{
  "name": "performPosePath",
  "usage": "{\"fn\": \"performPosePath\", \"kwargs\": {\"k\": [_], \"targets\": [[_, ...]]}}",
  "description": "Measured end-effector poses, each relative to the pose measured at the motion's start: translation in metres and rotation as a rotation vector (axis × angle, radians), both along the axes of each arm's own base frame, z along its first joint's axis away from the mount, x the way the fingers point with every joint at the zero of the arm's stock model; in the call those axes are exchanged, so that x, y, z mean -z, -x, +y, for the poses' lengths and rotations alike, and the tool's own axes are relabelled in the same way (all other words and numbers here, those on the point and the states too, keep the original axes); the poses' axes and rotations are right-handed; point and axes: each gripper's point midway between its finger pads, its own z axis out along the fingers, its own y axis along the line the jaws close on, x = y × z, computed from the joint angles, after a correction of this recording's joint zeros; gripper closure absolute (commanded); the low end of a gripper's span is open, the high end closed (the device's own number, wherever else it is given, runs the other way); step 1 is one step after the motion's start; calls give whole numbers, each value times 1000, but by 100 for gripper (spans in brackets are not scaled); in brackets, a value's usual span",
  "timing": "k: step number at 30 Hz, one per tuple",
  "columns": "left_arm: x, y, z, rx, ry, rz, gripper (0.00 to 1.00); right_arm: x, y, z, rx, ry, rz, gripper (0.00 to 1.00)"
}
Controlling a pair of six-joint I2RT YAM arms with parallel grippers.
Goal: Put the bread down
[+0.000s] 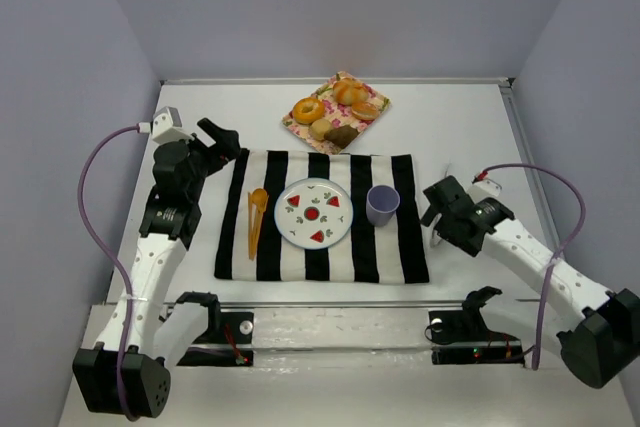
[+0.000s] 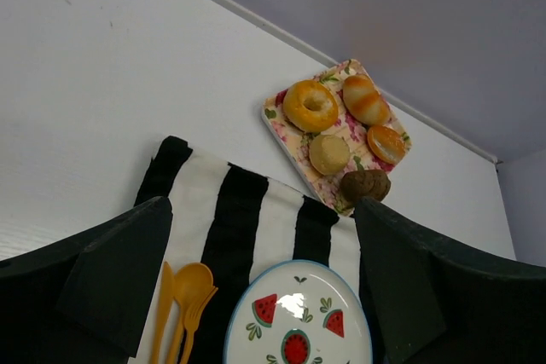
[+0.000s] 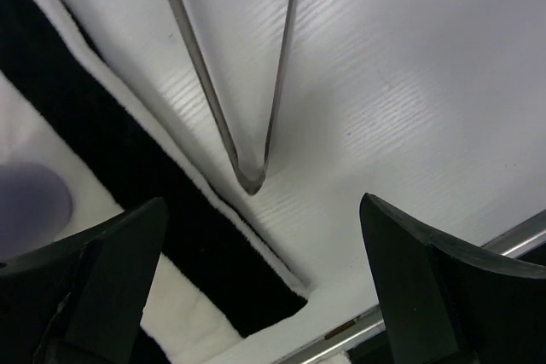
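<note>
The dark brown lumpy bread (image 1: pixel 343 135) lies at the near corner of a floral tray (image 1: pixel 300 124) at the back of the table; it also shows in the left wrist view (image 2: pixel 365 185). A white plate with watermelon slices painted on it (image 1: pixel 313 213) sits on a black-and-white striped cloth (image 1: pixel 400 237), and shows in the left wrist view too (image 2: pixel 256 317). My left gripper (image 1: pixel 224 139) is open and empty, above the cloth's far left corner. My right gripper (image 1: pixel 437 209) is open and empty, low by the cloth's right edge.
On the tray are an orange-glazed ring doughnut (image 2: pixel 310 105), a pale round bun (image 2: pixel 328 153) and two glazed rolls (image 2: pixel 366 98). Orange plastic cutlery (image 1: pixel 257 215) lies left of the plate, a lavender cup (image 1: pixel 382 204) right of it. Metal tongs (image 3: pixel 243 108) lie on the table beside the cloth.
</note>
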Motion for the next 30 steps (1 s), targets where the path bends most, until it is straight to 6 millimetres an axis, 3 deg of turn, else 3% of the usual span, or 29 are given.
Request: {"fn": "performPosePath", "kwargs": {"k": [7, 17, 25, 28, 30], "targets": [[5, 1, 0, 3, -3, 6, 1, 30, -31, -22, 70, -10, 66, 0], [3, 0, 0, 2, -7, -1, 1, 69, -60, -14, -39, 19, 161, 0], [4, 0, 3, -12, -14, -1, 1, 88, -73, -28, 33, -32, 185, 0], [4, 0, 4, -19, -19, -1, 1, 88, -78, -31, 35, -45, 181, 15], [4, 0, 5, -22, -22, -1, 1, 89, -82, -31, 35, -47, 180, 18]]}}
